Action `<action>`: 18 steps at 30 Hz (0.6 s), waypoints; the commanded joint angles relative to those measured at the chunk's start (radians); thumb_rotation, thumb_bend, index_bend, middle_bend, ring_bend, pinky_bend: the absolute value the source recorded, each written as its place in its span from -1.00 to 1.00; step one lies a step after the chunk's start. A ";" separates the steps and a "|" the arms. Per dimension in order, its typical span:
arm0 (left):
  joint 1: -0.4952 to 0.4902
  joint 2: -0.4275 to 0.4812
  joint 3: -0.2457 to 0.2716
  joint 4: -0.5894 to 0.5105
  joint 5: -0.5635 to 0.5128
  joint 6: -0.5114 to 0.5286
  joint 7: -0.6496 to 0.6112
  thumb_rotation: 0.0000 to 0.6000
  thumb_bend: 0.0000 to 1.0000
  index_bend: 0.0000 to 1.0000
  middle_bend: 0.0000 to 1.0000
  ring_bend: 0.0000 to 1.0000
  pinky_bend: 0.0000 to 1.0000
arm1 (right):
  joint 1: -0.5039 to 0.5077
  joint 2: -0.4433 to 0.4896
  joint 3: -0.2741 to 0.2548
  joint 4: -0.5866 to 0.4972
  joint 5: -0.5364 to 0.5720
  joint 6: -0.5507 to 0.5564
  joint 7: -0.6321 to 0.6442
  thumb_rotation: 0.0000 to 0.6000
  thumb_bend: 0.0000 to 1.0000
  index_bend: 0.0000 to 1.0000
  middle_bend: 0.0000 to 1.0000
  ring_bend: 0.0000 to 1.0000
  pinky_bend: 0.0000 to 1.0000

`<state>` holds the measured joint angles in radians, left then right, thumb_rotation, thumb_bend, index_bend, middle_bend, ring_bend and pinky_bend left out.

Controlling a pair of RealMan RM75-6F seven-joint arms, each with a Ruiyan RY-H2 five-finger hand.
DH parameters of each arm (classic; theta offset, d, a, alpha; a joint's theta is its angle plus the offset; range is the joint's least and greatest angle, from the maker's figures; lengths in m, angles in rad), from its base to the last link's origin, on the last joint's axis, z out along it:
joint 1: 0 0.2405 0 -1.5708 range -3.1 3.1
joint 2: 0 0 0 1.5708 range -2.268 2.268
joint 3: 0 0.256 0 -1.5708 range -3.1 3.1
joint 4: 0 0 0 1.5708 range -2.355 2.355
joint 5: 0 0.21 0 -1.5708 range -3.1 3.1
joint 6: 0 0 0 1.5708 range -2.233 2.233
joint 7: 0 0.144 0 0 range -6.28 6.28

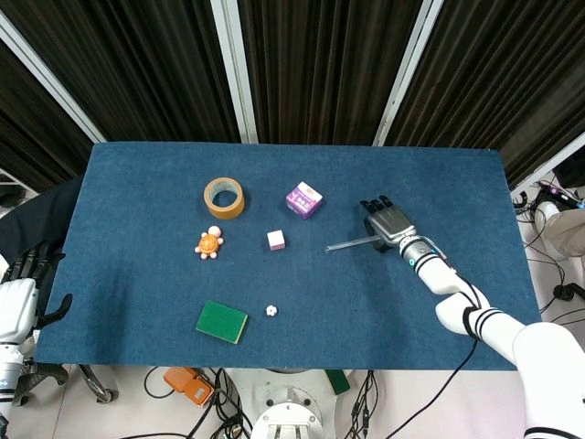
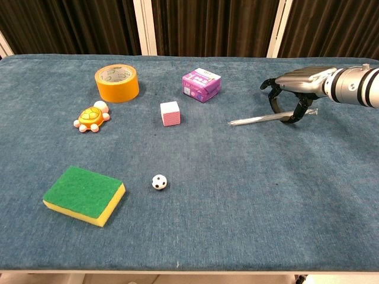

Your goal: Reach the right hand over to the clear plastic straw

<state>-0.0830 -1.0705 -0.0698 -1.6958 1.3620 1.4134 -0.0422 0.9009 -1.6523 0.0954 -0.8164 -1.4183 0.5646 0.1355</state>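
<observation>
The clear plastic straw (image 2: 254,120) lies flat on the blue table, right of centre; in the head view the straw (image 1: 345,244) slants slightly. My right hand (image 2: 296,89) is palm down over the straw's right end, fingers curled downward on either side of it, their tips near the cloth. The straw still rests on the table and the hand's fingers have closed on it. In the head view the right hand (image 1: 388,222) covers that end. My left hand (image 1: 20,293) hangs off the table's left edge, fingers apart, holding nothing.
A purple box (image 2: 201,84) sits just left of the straw, with a pink-and-white cube (image 2: 170,113) left of it and nearer to me. Orange tape roll (image 2: 116,83), toy turtle (image 2: 92,118), green sponge (image 2: 84,194) and a small ball (image 2: 158,181) lie further left.
</observation>
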 commanded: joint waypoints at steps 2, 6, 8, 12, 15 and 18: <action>0.000 0.002 -0.001 -0.004 -0.003 -0.002 -0.004 1.00 -0.25 -0.63 -1.00 -0.96 -0.75 | 0.001 -0.001 0.001 0.001 -0.006 0.020 0.019 1.00 0.07 0.27 -0.78 -0.69 -0.80; 0.001 0.003 -0.001 -0.005 -0.004 -0.003 -0.006 1.00 -0.25 -0.63 -1.00 -0.96 -0.75 | 0.003 0.005 0.002 -0.004 -0.015 0.044 0.034 1.00 0.11 0.35 -0.78 -0.67 -0.78; 0.001 0.004 -0.001 -0.006 -0.004 -0.002 -0.004 1.00 -0.25 -0.63 -1.00 -0.96 -0.75 | 0.004 0.007 0.003 -0.006 -0.019 0.059 0.038 1.00 0.14 0.38 -0.78 -0.67 -0.77; 0.000 0.004 0.000 -0.007 -0.004 -0.004 -0.002 1.00 -0.25 -0.63 -1.00 -0.96 -0.75 | 0.012 0.014 0.018 -0.018 -0.017 0.083 0.051 1.00 0.18 0.41 -0.78 -0.66 -0.76; 0.001 0.004 -0.001 -0.008 -0.005 -0.002 0.000 1.00 -0.25 -0.63 -1.00 -0.96 -0.75 | 0.026 0.026 0.035 -0.036 -0.019 0.104 0.051 1.00 0.21 0.42 -0.78 -0.65 -0.76; 0.001 0.004 -0.001 -0.008 -0.007 -0.004 -0.002 1.00 -0.25 -0.63 -1.00 -0.96 -0.76 | 0.048 0.044 0.056 -0.067 -0.018 0.118 0.040 1.00 0.21 0.43 -0.78 -0.65 -0.76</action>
<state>-0.0824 -1.0666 -0.0707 -1.7035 1.3549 1.4090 -0.0440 0.9396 -1.6166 0.1424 -0.8721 -1.4365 0.6767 0.1806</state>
